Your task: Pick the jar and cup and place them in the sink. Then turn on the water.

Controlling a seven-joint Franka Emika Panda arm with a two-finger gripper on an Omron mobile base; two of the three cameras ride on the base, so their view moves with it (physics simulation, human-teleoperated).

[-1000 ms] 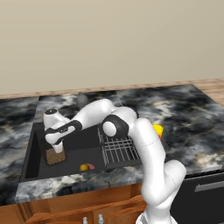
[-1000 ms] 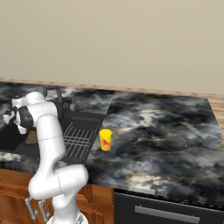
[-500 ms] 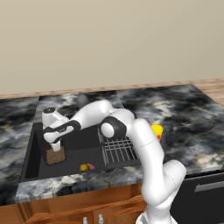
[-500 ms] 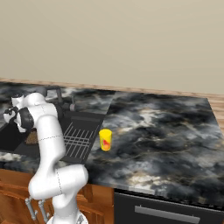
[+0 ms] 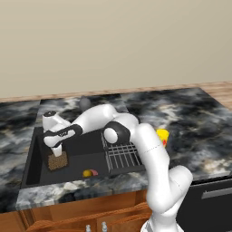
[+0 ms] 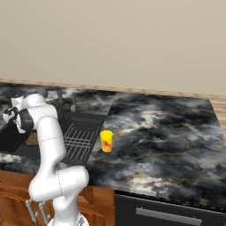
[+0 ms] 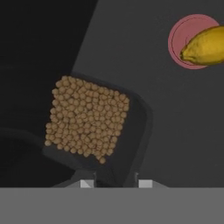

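Note:
The jar [image 5: 57, 161], brown and grainy with a dark glassy wall, stands on the floor of the black sink [image 5: 86, 152] at its left end. My gripper [image 5: 56, 152] reaches down onto it from above. In the hand view the jar [image 7: 87, 118] lies just ahead of my gripper [image 7: 116, 183], whose jaws are open at the jar's near edge. The yellow cup [image 5: 162, 136] with its red mark stands upright on the counter to the right of the sink, also in the right base view [image 6: 106, 141]. No water runs.
A grey wire rack [image 5: 122, 156] covers the sink's right part. A small yellow-and-pink blob [image 5: 89, 173] lies on the sink floor near the front wall, seen close in the hand view [image 7: 199, 43]. The faucet [image 5: 84, 103] stands behind the basin. Dark marbled counter [image 6: 159, 132] stretches to the right.

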